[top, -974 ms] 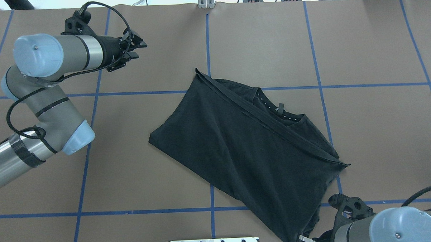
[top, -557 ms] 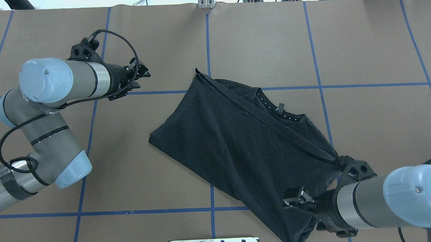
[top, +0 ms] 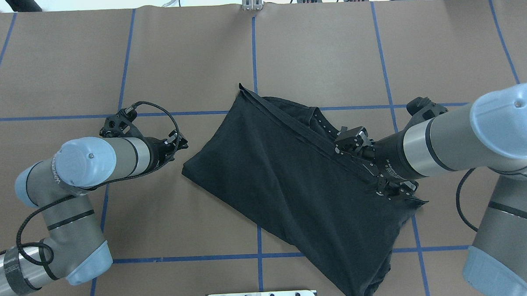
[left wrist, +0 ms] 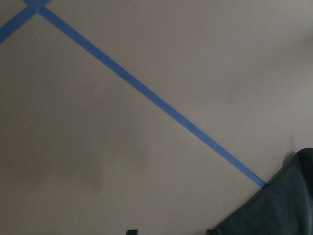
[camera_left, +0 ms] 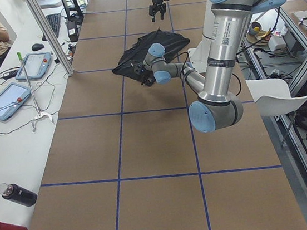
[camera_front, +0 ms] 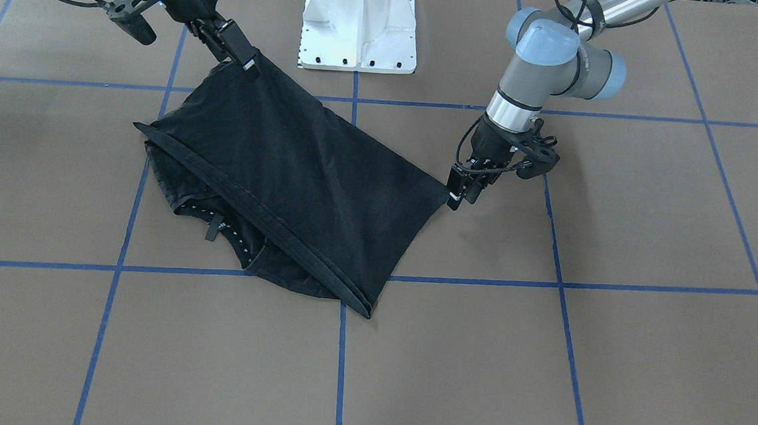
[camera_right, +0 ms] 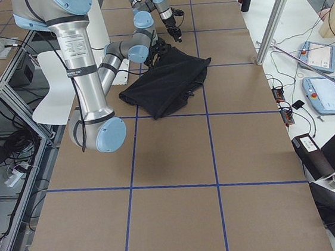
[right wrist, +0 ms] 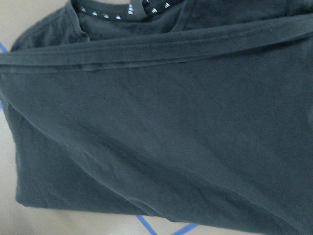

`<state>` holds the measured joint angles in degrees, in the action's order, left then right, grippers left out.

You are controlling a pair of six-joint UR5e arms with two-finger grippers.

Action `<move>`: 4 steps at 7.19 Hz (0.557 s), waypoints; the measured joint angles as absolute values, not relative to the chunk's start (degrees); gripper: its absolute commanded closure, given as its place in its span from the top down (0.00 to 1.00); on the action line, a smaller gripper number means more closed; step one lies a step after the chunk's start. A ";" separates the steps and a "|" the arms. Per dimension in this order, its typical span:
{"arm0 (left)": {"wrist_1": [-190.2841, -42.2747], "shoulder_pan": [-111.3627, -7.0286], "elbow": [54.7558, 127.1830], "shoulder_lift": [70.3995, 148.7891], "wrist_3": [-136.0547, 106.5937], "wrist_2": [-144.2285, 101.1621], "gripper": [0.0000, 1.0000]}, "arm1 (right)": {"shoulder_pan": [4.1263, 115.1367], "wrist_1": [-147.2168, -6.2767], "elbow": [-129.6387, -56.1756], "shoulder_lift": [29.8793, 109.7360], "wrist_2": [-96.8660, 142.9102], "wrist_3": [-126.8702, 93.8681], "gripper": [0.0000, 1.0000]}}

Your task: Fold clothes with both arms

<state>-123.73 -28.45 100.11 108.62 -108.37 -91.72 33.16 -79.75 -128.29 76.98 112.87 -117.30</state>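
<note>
Black T-shirt (top: 291,186) lies folded over mid-counter (top: 161,221). Left gripper (camera_front: 458,197) has jaws apart, just beside the shirt's corner. Right gripper (top: 344,143) hangs above the shirt, jaws apart

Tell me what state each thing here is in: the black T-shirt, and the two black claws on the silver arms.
Black short-sleeved T-shirt: folded over, lying on the brown table, collar showing, not gripped.
Left arm's black two-finger gripper: open, low at the shirt's corner, not closed on it.
Right arm's black two-finger gripper: above the shirt; open.
</note>
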 measured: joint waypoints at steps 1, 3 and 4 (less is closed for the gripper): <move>-123.42 -27.41 99.90 108.75 -109.07 -91.34 0.56 | 34.07 -79.78 -127.63 76.30 112.83 -117.21 1.00; -123.02 -26.47 99.11 108.90 -109.46 -91.16 0.55 | 34.49 -79.75 -126.36 75.74 112.83 -117.16 1.00; -122.98 -26.25 98.90 108.93 -109.49 -91.15 0.54 | 34.51 -79.73 -125.69 75.30 112.79 -117.16 1.00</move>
<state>-122.98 -26.25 98.90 108.93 -109.49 -91.15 34.51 -79.73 -125.69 75.30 112.79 -117.16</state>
